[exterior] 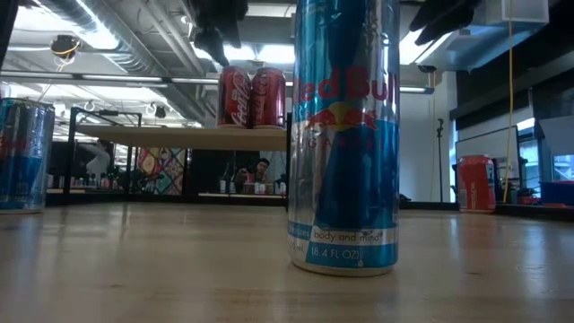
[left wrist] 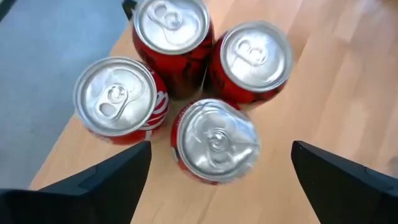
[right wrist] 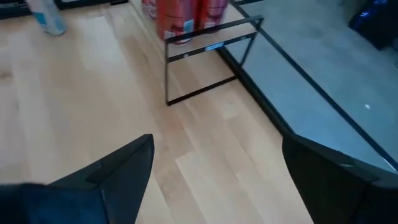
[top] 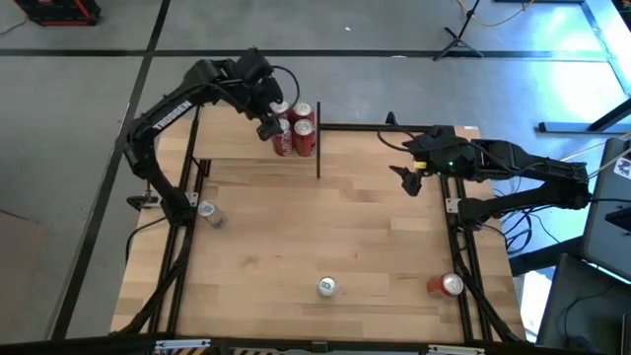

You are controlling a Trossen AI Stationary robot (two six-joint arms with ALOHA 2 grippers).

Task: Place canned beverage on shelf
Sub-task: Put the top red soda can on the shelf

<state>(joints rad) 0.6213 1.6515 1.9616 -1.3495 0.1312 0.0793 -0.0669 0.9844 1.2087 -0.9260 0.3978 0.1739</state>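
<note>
The tall blue-and-silver energy drink can (exterior: 343,135) stands nearest the low camera on the tabletop (top: 325,237), apart from both arms. A red can (top: 449,285) sits by the right edge and a second silver-blue can (top: 208,211) by the left edge.

Farther back, the left gripper (left wrist: 217,168) hangs over four red cola cans (left wrist: 214,140) clustered at the right end of the shelf (top: 251,144), its fingers (left wrist: 106,177) spread wide on either side of the nearest can and not touching it. That can looks freshly set down, so the step is probably a release. To do it well, the gripper should rise straight up with the fingers kept wide, since the cans touch one another and a sideways drift could topple the cluster off the near edge.

The right gripper (right wrist: 214,168) moves spread and empty above the table's right rear part.

The left wrist view alone shows all four lids and the finger clearance. The low view shows only two cola cans and the board raised on thin posts. The high view gives the scattered cans' positions.
</note>
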